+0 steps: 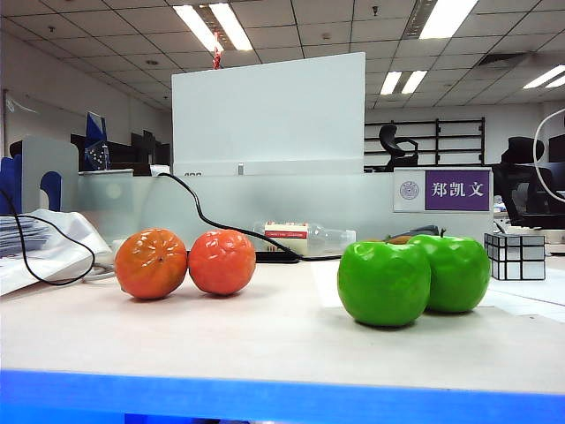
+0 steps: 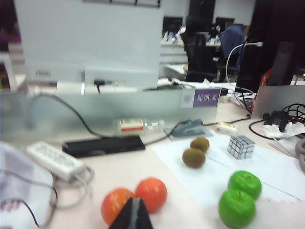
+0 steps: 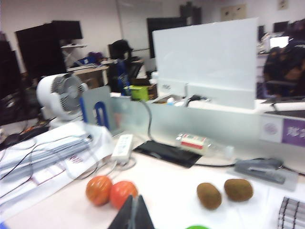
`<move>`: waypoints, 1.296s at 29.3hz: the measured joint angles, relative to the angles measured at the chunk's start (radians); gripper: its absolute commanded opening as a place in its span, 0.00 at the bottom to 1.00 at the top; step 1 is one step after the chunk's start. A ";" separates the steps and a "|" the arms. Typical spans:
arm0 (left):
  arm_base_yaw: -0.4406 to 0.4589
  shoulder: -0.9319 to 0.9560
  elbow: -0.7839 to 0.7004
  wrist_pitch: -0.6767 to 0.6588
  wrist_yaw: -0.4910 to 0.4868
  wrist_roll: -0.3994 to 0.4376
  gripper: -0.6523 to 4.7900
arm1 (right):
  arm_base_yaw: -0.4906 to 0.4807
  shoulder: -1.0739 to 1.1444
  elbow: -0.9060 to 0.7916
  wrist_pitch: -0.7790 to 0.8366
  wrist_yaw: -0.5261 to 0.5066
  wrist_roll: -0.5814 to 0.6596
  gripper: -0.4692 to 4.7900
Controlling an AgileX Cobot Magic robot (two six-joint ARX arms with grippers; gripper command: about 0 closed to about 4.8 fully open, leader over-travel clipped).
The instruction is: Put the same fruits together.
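A: Where do the fruits sit?
B: On the bench (image 1: pixel 265 340) in pairs: two mandarins (image 1: pixel 185 262) touching on the left, two green apples (image 1: pixel 413 276) touching on the right, and two kiwis (image 2: pixel 196 151) side by side behind, near the mirror cube (image 2: pixel 240 146).
A: And the arms?
B: The left end effector (image 2: pixel 133 214) is raised, fingers together, empty. The right end effector (image 3: pixel 132 213) is raised too, fingers together, holding nothing.
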 measured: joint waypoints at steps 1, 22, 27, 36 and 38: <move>0.000 -0.003 0.000 -0.014 0.001 -0.008 0.11 | 0.000 0.000 0.000 -0.010 -0.008 0.000 0.09; 0.000 -0.074 -0.306 0.161 0.058 -0.236 0.11 | 0.000 0.000 -0.160 0.033 0.003 -0.028 0.09; 0.000 -0.074 -0.398 0.226 0.037 -0.244 0.11 | 0.000 0.000 -0.284 0.137 0.009 -0.029 0.09; 0.000 -0.075 -0.504 0.298 0.007 -0.295 0.11 | 0.000 0.000 -0.490 0.428 0.081 0.070 0.09; 0.000 -0.075 -0.522 0.325 0.001 -0.293 0.11 | 0.000 0.000 -0.521 0.441 0.111 0.083 0.09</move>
